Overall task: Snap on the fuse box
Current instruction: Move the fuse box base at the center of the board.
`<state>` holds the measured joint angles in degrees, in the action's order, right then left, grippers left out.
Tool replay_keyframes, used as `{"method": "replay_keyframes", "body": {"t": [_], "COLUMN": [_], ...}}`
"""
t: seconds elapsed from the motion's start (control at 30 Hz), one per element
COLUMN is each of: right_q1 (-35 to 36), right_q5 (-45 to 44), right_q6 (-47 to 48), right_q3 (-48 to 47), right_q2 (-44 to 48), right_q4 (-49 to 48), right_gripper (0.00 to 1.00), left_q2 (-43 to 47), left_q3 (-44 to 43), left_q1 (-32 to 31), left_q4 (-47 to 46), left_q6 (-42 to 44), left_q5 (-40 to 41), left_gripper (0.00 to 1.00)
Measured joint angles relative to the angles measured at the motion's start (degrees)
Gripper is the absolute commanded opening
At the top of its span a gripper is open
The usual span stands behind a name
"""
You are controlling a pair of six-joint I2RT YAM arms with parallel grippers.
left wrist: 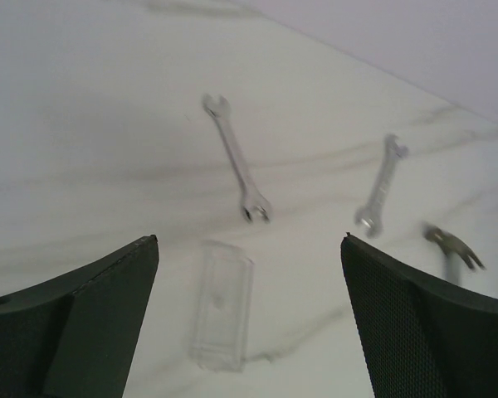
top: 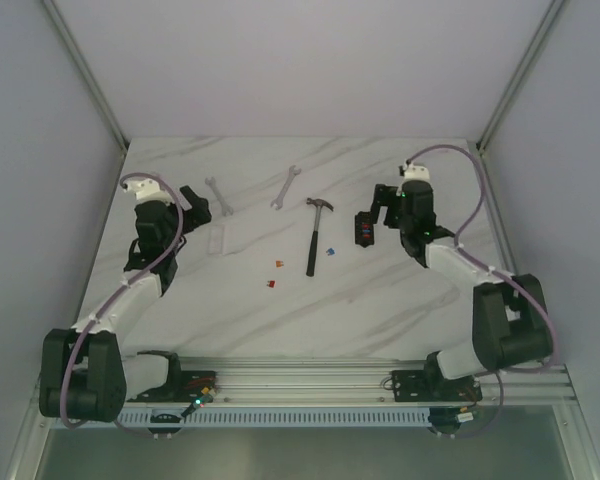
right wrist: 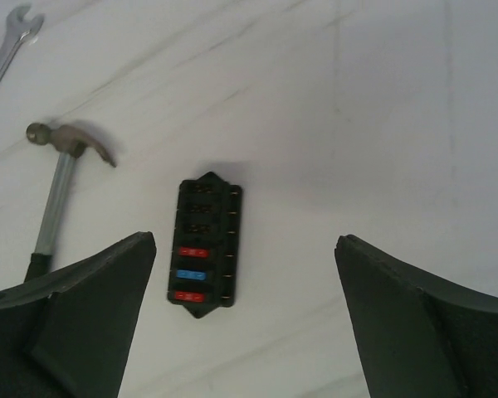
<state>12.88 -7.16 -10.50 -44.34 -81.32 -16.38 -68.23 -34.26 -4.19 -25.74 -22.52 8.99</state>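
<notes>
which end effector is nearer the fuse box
Right. The right end effector hovers open close over the fuse box, which shows between its fingers. The left end effector is far across the table, open over a clear cover.

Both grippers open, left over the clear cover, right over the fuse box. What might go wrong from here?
1. The clear cover lies flat and barely shows against the marble table; the open left gripper may miss or slip off it.
2. The hammer and loose fuses lie between cover and fuse box; a low carry could knock them.
3. The fuse box sits loose under the open right gripper; pressing could shove it.
</notes>
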Motion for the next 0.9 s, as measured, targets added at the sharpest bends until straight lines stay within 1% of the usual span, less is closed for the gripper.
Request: {"method": "replay_keyframes", "body": {"t": [0.1, 0.2, 0.4, 0.57, 0.63, 0.67, 0.7, 0.9], "right_q1": [2.19, 3.08, 4.57, 6.19, 6.69, 6.86, 6.97, 6.99], "right_q5": [-0.2, -0.63, -0.83, -0.81, -0.85, -0.85, -0.98, -1.22], "right_q6": [-1.6, -3.06, -5.25, -5.88, -5.95, -5.9, -5.77, -4.11], "right_q3": [-4.9, -9.16, -13.9, -16.68, -17.4, -17.57, -17.64, -17.64], "right_q2": [-4.15, -9.2, -17.07, -20.87, -21.55, -21.68, -21.73, -21.73], "right_q4": [5.09, 8.96, 14.19, 16.35, 16.87, 17.05, 17.25, 18.53], "right_gripper": [0.9, 0.87, 0.8, 0.71, 0.69, 0.62, 0.59, 0.46], "left_q2": [0.11, 0.2, 0.22, -0.7, -1.42, -1.7, -1.97, -2.93], "left_q3": [0.0, 0.02, 0.02, 0.02, 0.0, -0.02, -0.07, -0.11], "left_q1": [-0.35, -2.23, -8.41, -12.37, -13.38, -13.75, -14.08, -15.54], "left_q4": [3.98, 6.78, 9.94, 10.64, 11.1, 11.43, 11.82, 12.59], "left_q6": [-5.05, -8.24, -10.69, -11.1, -11.1, -11.1, -11.1, -11.1], "left_q5": [-5.22, -8.28, -10.56, -10.95, -11.1, -11.15, -11.17, -11.96], "left_gripper": [1.0, 1.0, 1.0, 1.0, 1.0, 1.0, 1.0, 1.0]}}
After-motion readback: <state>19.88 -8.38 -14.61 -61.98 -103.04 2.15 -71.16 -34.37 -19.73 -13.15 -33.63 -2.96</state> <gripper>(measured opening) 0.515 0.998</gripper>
